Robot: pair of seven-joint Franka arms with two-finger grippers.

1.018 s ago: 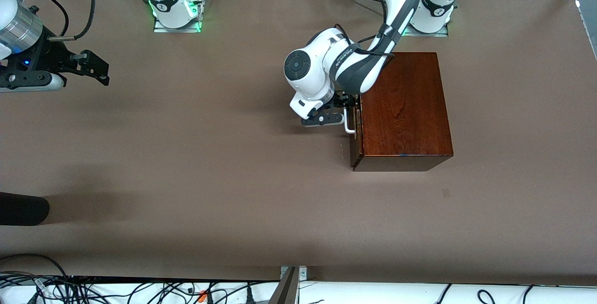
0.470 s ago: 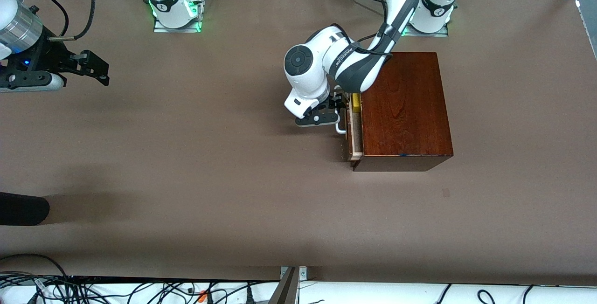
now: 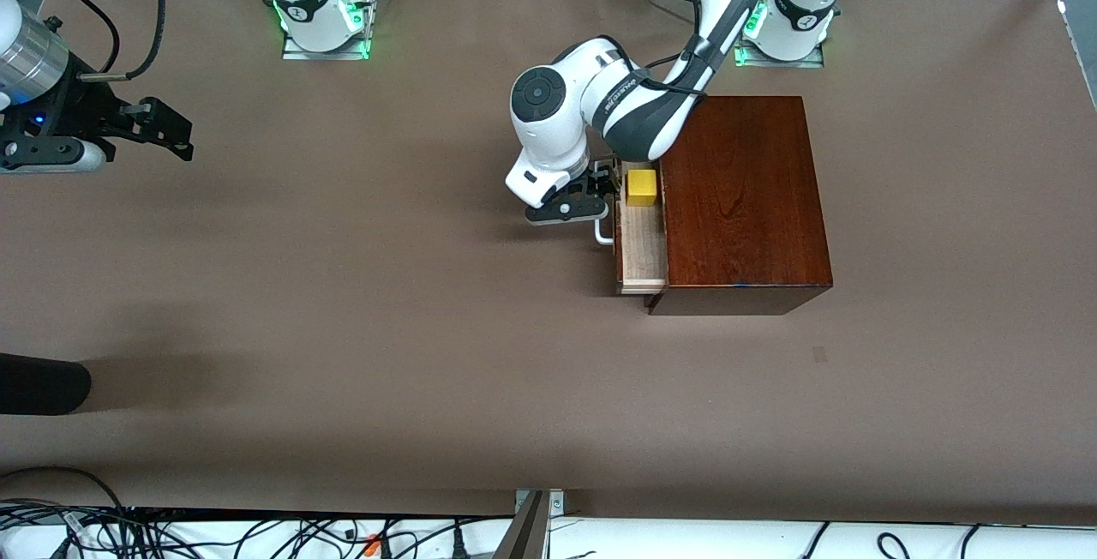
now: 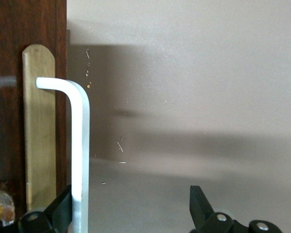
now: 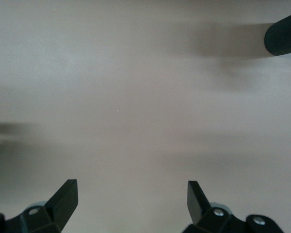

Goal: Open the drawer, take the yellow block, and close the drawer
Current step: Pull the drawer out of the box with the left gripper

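While the drawer [image 3: 641, 252] stands partly pulled out of the mahogany box [image 3: 744, 199] toward the right arm's end of the table [image 3: 343, 327], the relation that counts is between the left end effector [image 3: 605, 201] and the white handle [image 3: 603, 233]: in the left wrist view the handle bar [image 4: 80, 150] runs lengthwise past 1 finger [image 4: 63, 206], touching its inner side, while the other finger [image 4: 199, 204] stands well apart from it. So the left end effector's fingers are spread, with the bar hooked by 1 of them, not clamped between the 2. The handle's long axis runs along the drawer front, nearer to and farther from the front camera, so pulling across it is what draws the tray out. The yellow block [image 3: 641, 187] sits in the exposed tray at its end farthest from the front camera, just beside the left end effector and close under the left wrist, making the left arm by far the nearer for the pick; a short shift over the drawer front would likely put the fingers above it. The right end effector [image 3: 176, 126] waits over bare table at the right arm's end, fingers [image 5: 65, 194] wide apart and holding nothing.
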